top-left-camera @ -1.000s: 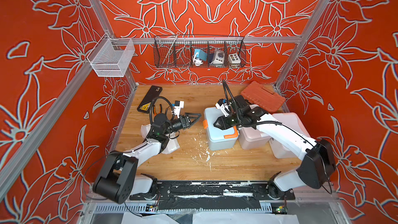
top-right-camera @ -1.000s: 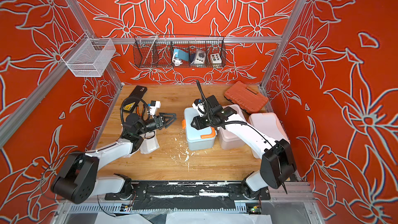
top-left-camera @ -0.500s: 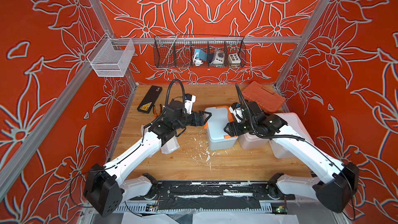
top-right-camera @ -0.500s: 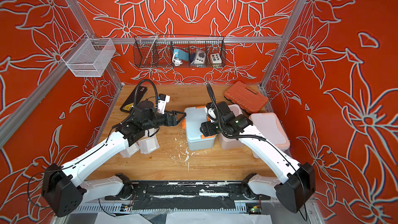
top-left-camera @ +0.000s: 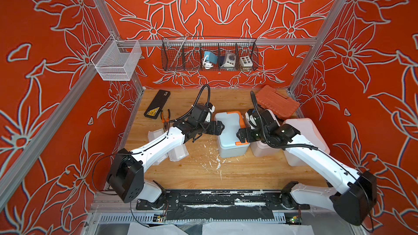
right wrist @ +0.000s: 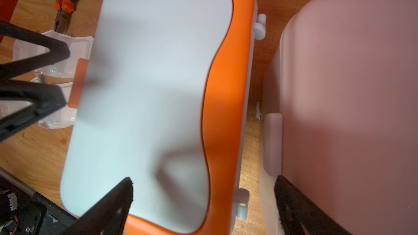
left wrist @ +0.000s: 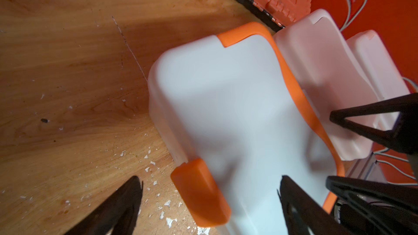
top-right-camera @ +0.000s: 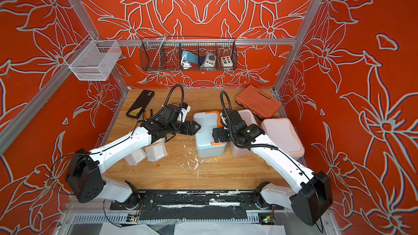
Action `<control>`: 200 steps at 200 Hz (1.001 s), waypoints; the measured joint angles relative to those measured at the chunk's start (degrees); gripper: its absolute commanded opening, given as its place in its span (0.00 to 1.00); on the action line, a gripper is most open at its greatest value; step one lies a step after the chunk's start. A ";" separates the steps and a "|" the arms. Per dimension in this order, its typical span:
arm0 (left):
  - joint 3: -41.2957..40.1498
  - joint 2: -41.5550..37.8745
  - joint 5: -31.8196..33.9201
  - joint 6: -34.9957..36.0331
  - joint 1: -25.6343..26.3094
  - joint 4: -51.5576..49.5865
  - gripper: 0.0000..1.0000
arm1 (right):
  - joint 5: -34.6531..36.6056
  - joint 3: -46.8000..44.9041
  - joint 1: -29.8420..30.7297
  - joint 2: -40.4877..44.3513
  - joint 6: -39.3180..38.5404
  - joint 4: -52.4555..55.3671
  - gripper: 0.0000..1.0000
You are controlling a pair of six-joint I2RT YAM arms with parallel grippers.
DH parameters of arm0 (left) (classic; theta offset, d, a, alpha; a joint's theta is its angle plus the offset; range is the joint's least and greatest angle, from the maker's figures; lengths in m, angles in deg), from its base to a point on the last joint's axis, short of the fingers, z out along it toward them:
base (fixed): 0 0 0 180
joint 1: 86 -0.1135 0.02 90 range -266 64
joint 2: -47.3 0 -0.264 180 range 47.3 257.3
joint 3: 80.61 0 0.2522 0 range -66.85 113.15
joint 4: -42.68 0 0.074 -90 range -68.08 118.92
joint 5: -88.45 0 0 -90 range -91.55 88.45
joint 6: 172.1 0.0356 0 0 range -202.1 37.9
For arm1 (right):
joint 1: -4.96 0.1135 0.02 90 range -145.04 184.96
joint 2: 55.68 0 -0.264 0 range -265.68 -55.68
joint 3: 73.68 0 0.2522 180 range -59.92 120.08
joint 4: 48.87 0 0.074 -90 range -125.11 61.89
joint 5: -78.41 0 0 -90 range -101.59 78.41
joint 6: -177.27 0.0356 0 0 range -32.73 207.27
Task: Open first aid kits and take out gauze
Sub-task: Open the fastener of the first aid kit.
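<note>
The blue-grey first aid kit (top-left-camera: 228, 129) (top-right-camera: 207, 132) with orange trim stands mid-table, lid down. Beside it sit the pale pink kit (top-left-camera: 260, 150) (right wrist: 339, 87) and the white kit with peach trim (top-left-camera: 305, 132) (top-right-camera: 280, 134), both closed. My left gripper (top-left-camera: 219, 128) (top-right-camera: 196, 128) (left wrist: 209, 185) is open at the blue-grey kit's left side, its orange latch (left wrist: 199, 191) between the fingers. My right gripper (top-left-camera: 240, 135) (top-right-camera: 216, 134) (right wrist: 204, 180) is open over that kit's orange-trimmed edge, next to the pink kit. Gauze packets (top-left-camera: 178, 153) (top-right-camera: 156, 152) (right wrist: 56, 71) lie on the table under the left arm.
An orange-red ribbed tool case (top-left-camera: 277, 101) leans at the back right against the kits. A black case with a yellow label (top-left-camera: 157, 103) and orange-handled pliers (top-left-camera: 165, 119) lie back left. White crumbs (top-left-camera: 214, 161) dot the wood in front. Wire baskets (top-left-camera: 209, 55) hang on the back wall.
The left arm reached rightwards until its open gripper came to the blue-grey kit's side. The right gripper came off the kit's front, opened wide and drew back to its right edge.
</note>
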 measured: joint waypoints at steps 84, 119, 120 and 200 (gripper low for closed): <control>-3.89 -1.44 2.91 0.24 0.00 0.37 0.88 | -2.97 0.50 -0.07 -4.37 -1.75 -1.66 0.98; -9.03 -5.77 4.92 -1.16 -0.61 0.94 0.85 | -3.72 0.59 -0.09 -4.92 -1.77 -2.25 0.98; -9.16 -5.81 4.96 -1.20 -0.66 0.94 0.85 | -3.72 0.59 -0.09 -4.92 -1.77 -2.25 0.98; -16.04 -9.18 4.46 -4.11 -6.93 -0.44 0.83 | -4.35 1.44 -0.11 -5.88 -1.90 -2.27 0.98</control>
